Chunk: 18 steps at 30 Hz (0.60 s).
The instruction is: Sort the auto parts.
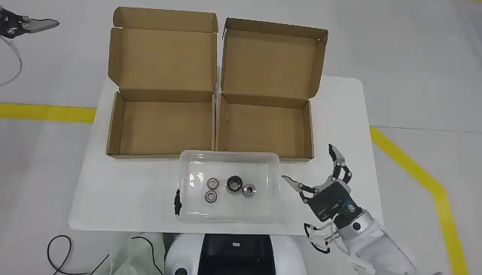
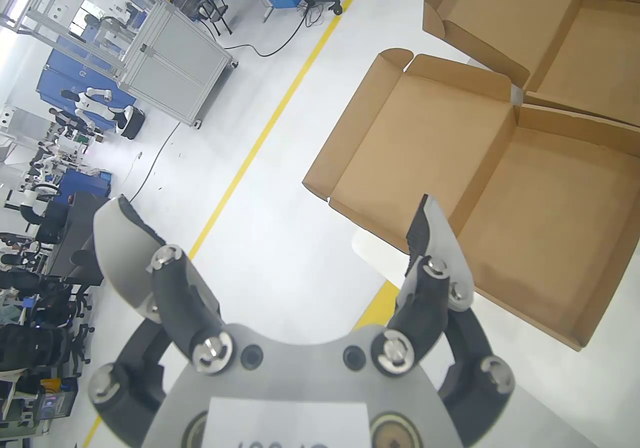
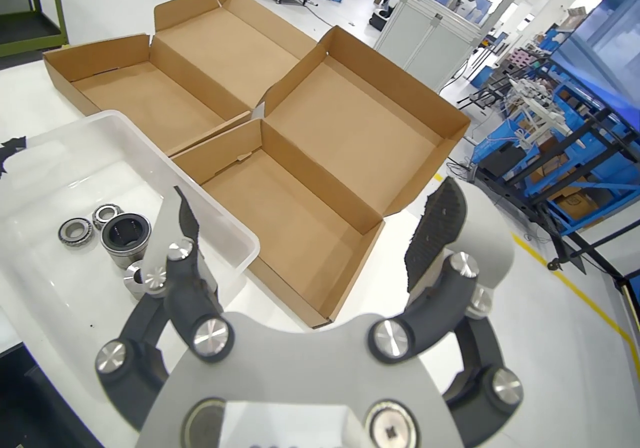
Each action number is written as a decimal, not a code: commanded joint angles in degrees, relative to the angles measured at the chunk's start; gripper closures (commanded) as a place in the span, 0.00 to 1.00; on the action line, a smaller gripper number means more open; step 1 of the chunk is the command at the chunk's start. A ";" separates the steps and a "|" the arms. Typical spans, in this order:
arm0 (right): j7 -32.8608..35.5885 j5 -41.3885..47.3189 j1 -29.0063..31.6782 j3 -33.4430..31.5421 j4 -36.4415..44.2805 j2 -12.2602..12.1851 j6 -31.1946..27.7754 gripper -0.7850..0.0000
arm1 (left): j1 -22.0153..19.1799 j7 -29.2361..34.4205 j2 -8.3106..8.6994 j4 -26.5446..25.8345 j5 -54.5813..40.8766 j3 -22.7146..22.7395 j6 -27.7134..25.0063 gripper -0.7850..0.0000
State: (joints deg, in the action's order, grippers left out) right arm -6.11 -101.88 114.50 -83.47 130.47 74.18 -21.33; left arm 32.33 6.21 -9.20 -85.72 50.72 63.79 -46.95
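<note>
Top view: right hand (image 1: 311, 168) spread wide, holding nothing, over the desk (image 1: 346, 109) corner just beside the tub (image 1: 230, 154). The left hand (image 2: 274, 207), also wide open, hangs off the desk above the floor (image 1: 422, 49). The tub holds two bearings (image 1: 212, 196), a black sleeve (image 1: 233, 184) and a silver collar (image 1: 250, 190). Two open boxes (image 1: 260, 128) stand behind it.

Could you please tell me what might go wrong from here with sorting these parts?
1. The rings, dark cylinder and silver piece lie bunched in the tray, so the open right gripper may grab or knock two.
2. A finger could catch the tray's wall and shift it.
</note>
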 commanded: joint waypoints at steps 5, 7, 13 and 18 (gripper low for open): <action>2.77 0.24 -3.03 2.36 -1.16 -0.24 -2.61 0.00 | 0.00 0.00 0.00 0.00 0.00 0.00 0.00 0.00; 3.65 -0.21 -4.12 3.70 -1.78 -0.33 -4.09 0.00 | 0.00 0.00 0.00 0.00 0.00 0.00 0.00 0.00; 4.94 1.50 -8.38 7.79 -5.05 -0.47 -8.32 0.00 | 0.00 0.00 0.00 0.00 0.00 0.00 0.00 0.00; 4.94 1.50 -8.38 7.79 -5.05 -0.47 -8.32 0.00 | 0.00 0.00 0.00 0.00 0.00 0.00 0.00 0.00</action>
State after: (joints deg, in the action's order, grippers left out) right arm -1.16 -100.36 106.11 -75.68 125.40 73.71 -29.65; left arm 32.33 6.21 -9.20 -85.72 50.72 63.79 -46.95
